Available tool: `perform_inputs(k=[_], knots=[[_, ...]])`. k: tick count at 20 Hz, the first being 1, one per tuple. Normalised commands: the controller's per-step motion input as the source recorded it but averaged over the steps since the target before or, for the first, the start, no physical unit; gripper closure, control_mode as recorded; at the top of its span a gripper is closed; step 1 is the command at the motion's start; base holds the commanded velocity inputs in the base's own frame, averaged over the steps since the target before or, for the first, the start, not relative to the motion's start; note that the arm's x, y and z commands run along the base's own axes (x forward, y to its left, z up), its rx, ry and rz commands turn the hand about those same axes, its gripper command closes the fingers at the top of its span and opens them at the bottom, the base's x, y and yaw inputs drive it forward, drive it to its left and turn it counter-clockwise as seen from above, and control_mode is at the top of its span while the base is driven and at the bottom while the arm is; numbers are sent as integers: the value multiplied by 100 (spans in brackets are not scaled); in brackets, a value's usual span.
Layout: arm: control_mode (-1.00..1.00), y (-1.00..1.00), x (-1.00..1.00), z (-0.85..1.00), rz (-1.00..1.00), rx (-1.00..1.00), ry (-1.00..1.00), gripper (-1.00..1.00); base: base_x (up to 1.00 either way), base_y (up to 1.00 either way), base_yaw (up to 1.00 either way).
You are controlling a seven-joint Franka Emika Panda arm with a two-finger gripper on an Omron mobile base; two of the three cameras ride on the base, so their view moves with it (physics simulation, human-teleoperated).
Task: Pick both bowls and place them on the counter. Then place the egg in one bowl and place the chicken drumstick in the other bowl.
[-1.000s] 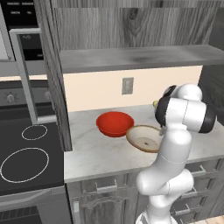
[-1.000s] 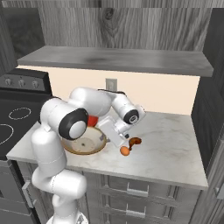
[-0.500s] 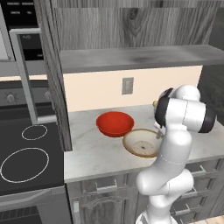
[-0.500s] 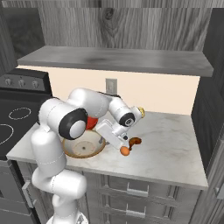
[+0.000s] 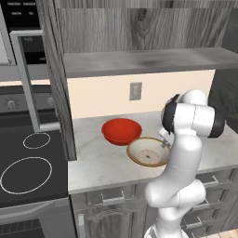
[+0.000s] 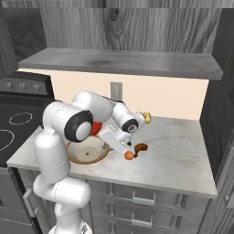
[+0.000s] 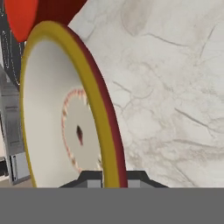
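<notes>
The beige bowl (image 5: 148,152) lies low on the counter (image 5: 100,162), just in front and to the right of the red bowl (image 5: 122,131). My gripper (image 6: 108,145) is shut on the beige bowl's (image 6: 86,153) right rim. In the hand view that brownish rim passes between the fingertips of the gripper (image 7: 111,177), with the cream inside of the bowl (image 7: 57,118) to the left and the red bowl (image 7: 26,17) at the top. The egg (image 6: 129,156) and the chicken drumstick (image 6: 140,148) lie side by side on the counter (image 6: 173,155), right of my hand.
A black stovetop (image 5: 28,172) borders the counter on the left, behind a dark upright panel (image 5: 58,93). A grey wood-grain shelf (image 5: 139,60) hangs over the counter. A small yellowish thing (image 6: 146,117) sits near the back wall. Bare counter lies to the right (image 6: 183,169).
My hand has lowered the beige bowl a little and drawn it toward the counter's front. The red bowl and egg have shifted very slightly; the drumstick has not moved.
</notes>
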Motion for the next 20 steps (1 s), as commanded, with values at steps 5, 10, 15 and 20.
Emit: perform_inputs(k=[5, 10, 15, 20], knots=[[-100, 12, 1, -22, -3, 0, 0, 100, 0, 0, 0], [-100, 6, 0, -10, -5, 0, 0, 100, 0, 0, 0], [-100, 0, 2, -14, -5, 0, 3, 100, 0, 0, 0], [-100, 0, 0, -12, -4, 0, 2, 100, 0, 0, 0]])
